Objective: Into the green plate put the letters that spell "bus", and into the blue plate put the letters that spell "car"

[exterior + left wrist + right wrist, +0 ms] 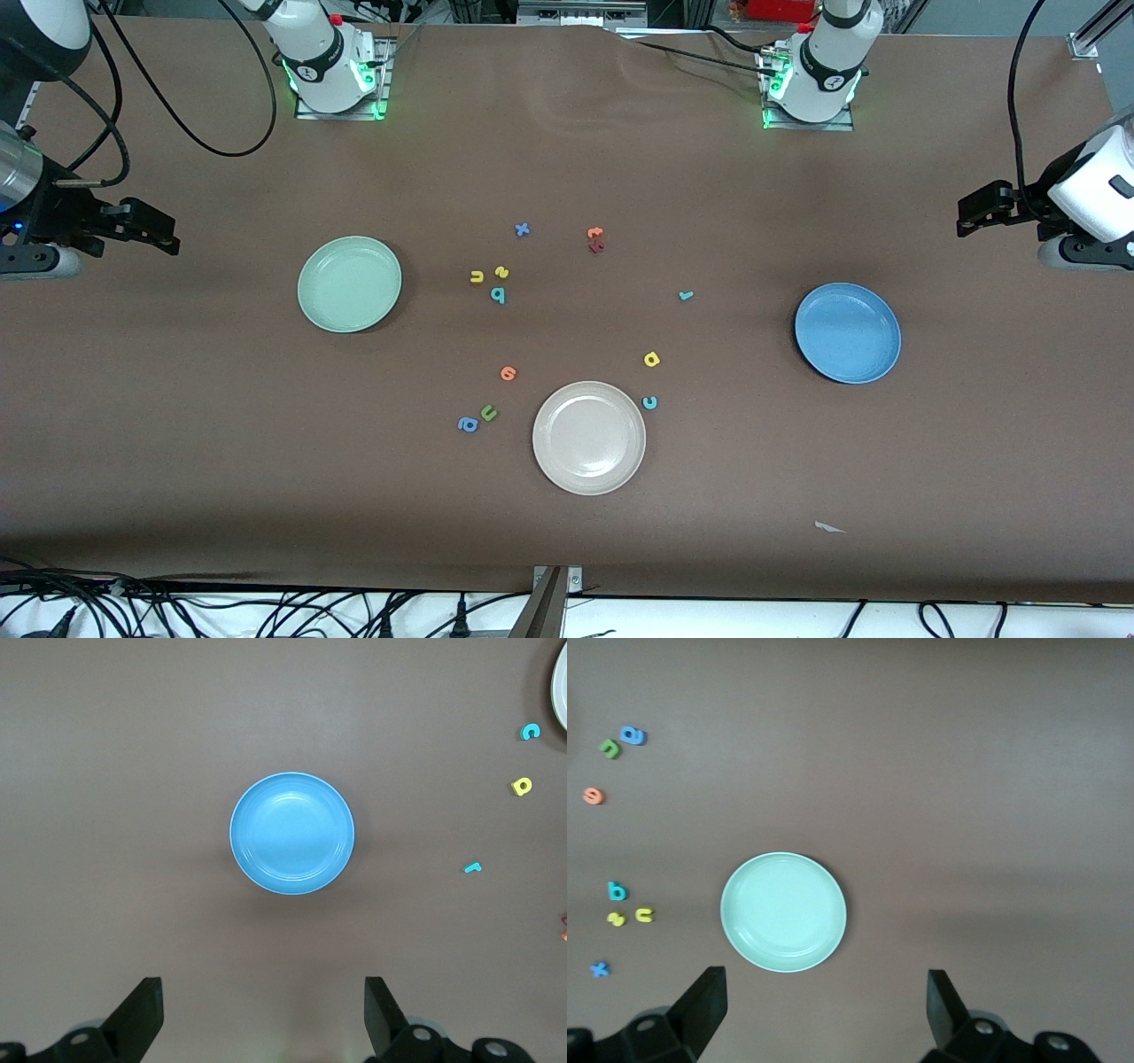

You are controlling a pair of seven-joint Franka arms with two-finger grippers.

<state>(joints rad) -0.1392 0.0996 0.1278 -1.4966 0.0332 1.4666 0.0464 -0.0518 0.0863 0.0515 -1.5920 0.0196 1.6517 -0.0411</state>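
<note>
The green plate (349,283) lies empty toward the right arm's end, and the blue plate (847,332) lies empty toward the left arm's end. Between them, the yellow "u" (477,276), another yellow letter and teal "b" (498,295) cluster together. The teal "r" (685,295), yellow "a" (652,359) and teal "c" (649,402) lie nearer the blue plate. My right gripper (168,232) hovers open and empty beside the green plate (783,912). My left gripper (967,218) hovers open and empty beside the blue plate (292,833).
A cream-white plate (588,437) sits nearest the front camera, beside the "c". Other letters lie around: an orange "s (508,373)", an olive "u" (488,412), a blue "a" (468,424), a blue "x" (522,229) and an orange and dark red pair (595,239).
</note>
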